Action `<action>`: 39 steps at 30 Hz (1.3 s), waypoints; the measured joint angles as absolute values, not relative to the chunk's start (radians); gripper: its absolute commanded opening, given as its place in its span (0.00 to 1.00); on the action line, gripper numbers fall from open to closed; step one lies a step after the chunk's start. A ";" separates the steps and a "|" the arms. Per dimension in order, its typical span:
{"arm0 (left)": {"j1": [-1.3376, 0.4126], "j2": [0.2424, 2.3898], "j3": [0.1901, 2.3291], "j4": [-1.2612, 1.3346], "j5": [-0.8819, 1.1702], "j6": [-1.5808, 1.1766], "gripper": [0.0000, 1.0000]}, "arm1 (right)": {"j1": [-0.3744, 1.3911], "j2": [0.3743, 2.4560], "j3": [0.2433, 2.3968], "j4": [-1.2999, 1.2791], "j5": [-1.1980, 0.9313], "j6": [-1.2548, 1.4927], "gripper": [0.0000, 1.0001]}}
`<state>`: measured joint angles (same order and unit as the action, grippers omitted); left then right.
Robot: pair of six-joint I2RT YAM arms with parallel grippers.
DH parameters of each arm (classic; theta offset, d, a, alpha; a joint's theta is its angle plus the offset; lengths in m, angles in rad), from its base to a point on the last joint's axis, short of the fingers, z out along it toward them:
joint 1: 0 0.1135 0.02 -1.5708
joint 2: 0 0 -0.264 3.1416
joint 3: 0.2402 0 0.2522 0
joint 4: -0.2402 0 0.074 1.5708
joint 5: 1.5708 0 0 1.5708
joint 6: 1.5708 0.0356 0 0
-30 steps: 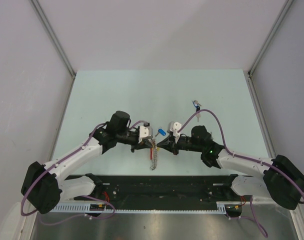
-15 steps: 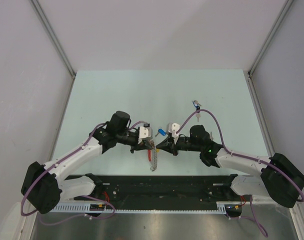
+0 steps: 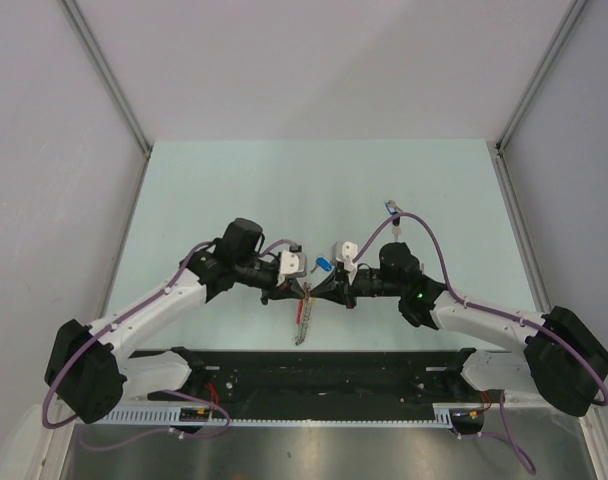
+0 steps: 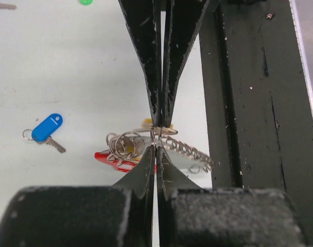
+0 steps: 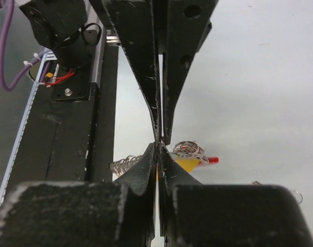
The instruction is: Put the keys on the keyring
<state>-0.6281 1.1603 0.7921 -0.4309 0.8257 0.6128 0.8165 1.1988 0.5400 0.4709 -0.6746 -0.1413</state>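
The keyring (image 3: 303,318) is a silver coiled strand with a red curved band (image 4: 111,158) and a cluster of wire loops (image 4: 123,143) at one end. It stretches toward the bench's (image 3: 214,190) near edge. A yellow-headed key (image 5: 189,163) sits against the loops. A blue-headed key (image 4: 46,128) lies near; a dark-blue-headed key (image 3: 392,210) lies well apart.

A pale green table (image 3: 234,185) sat between grey walls (image 3: 314,60), with slanted metal posts (image 3: 106,75) meeting its far corners. A black plate (image 3: 324,372) ran along its near edge, and a white slotted strip (image 3: 324,421) lay just in front.
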 measured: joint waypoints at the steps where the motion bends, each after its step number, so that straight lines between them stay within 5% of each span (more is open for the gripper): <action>1: -0.628 1.161 0.796 -0.431 0.832 0.614 0.00 | 0.817 1.199 0.545 0.469 -0.683 -0.143 0.00; 15: -0.628 1.184 0.849 -0.459 0.841 0.648 0.00 | 0.809 1.205 0.562 0.408 -0.694 -0.151 0.00; 30: -0.589 1.011 0.797 -0.362 0.637 0.576 0.00 | 0.782 1.095 0.563 0.069 -0.236 0.058 0.00; 39: -0.588 0.892 0.757 -0.340 0.512 0.556 0.00 | 0.754 1.194 0.563 -0.145 -0.162 0.189 0.00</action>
<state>-0.5877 0.8917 0.7574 -0.3397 0.5121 0.5564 0.7540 1.1942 0.5632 -0.1452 -0.1623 0.1894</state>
